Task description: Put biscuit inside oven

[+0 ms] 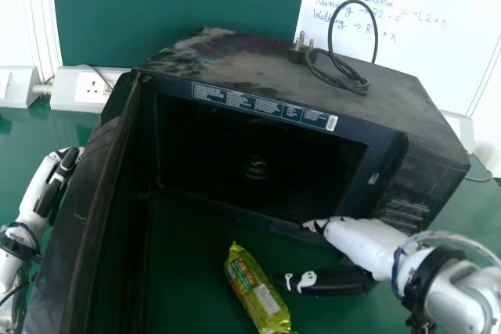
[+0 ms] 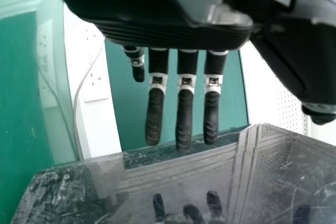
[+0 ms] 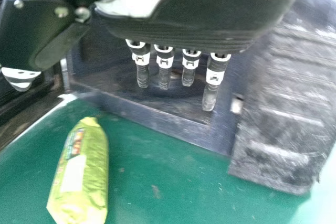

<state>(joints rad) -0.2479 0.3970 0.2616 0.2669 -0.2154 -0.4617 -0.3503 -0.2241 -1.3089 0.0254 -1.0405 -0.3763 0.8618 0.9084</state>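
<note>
Two empty hands: the left hand (image 2: 184, 116) and right hand (image 3: 184, 24) have straight fingers, the right near the biscuit packet (image 1: 257, 291) — still to be picked up from the bench (image 1: 184, 263) and placed inside the microwave oven (image 1: 219, 60), whose door (image 1: 78, 232) stands open.

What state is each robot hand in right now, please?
Left robot hand: open, fingers extended, holding nothing.
Right robot hand: open, fingers extended, holding nothing.
</note>
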